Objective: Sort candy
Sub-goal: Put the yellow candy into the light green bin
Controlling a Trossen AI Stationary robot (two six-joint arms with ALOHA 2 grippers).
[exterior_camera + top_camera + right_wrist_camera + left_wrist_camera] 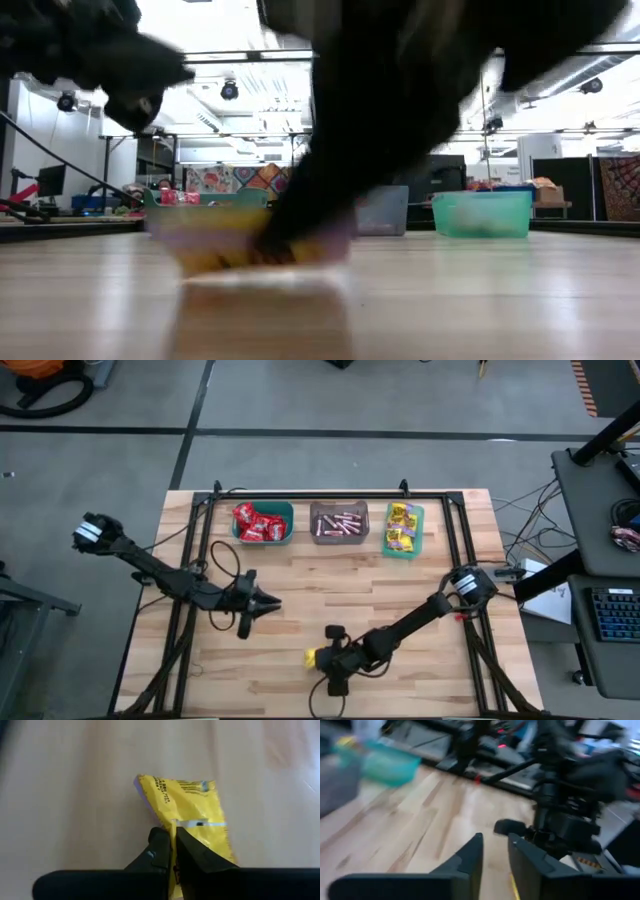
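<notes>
One yellow candy packet (186, 802) is held just off the wooden table near its near edge (311, 656), shown as a yellowish blur in the low view (215, 255). My right gripper (172, 834) is shut on it (322, 658). My left gripper (272, 602) hovers left of centre, pointing toward the table's right; its fingers (479, 851) show a narrow gap and hold nothing. Along the far edge, a teal bin (288, 510) holds red packets, a grey bin (339, 508) holds pinkish sticks, and a green bin (418, 525) holds yellow packets. My right gripper pinches the yellow packet between its two fingers near one end of the wrapper (174, 822), where a thin raised fold of wrapper sits between the fingertips. The fingers slant down from the table's right side. The rest of the packet (200, 795) is lifted off the wood.
A black metal frame (330, 493) runs around the table's far and side edges. Cables trail by the left arm (225, 565). Bare wood (400, 585) lies between the grippers and the bins. A second desk with a keyboard (610, 615) stands to the right.
</notes>
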